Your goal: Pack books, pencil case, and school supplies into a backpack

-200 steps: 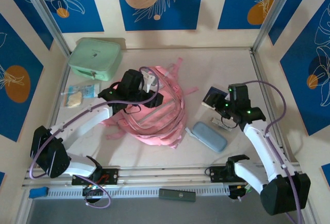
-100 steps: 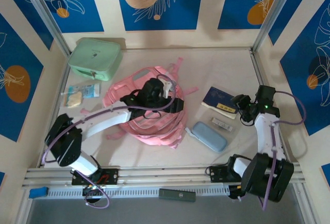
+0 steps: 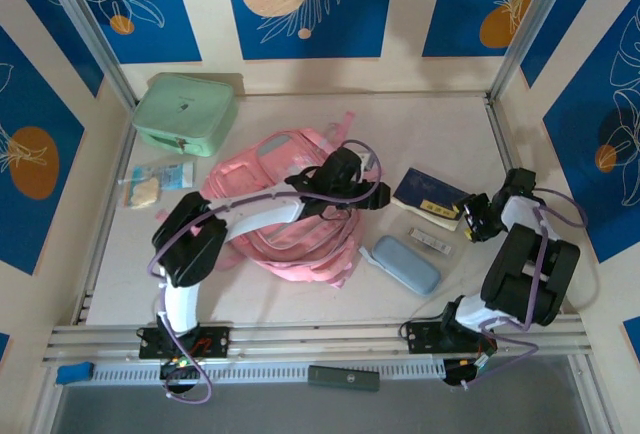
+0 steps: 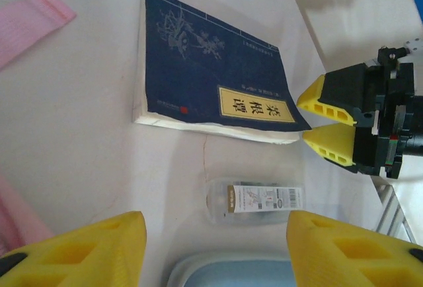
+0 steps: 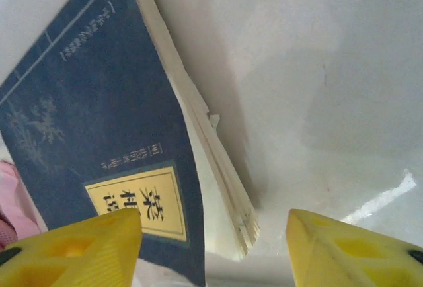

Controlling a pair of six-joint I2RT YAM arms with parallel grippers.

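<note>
White tabletop (image 3: 430, 124); thin navy book (image 4: 205, 69); left end effector (image 4: 215, 237), right end effector (image 5: 213, 237) spread.

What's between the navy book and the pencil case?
A small whitish bar-shaped packet lies between the dark navy softcover book and oblong grey-blue pencil case; clearest in the left wrist view.

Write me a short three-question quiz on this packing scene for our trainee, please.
1. True or false: the book already lies inside the backpack.
2. Which lies nearest the pencil case? A) the mint-green case B) the small clear packet C) the snack packets
3. Which arm's yellow fingers are at the book's corner?
Key: 1 false, it lies on the table; 2 B; 3 the right arm's.
</note>
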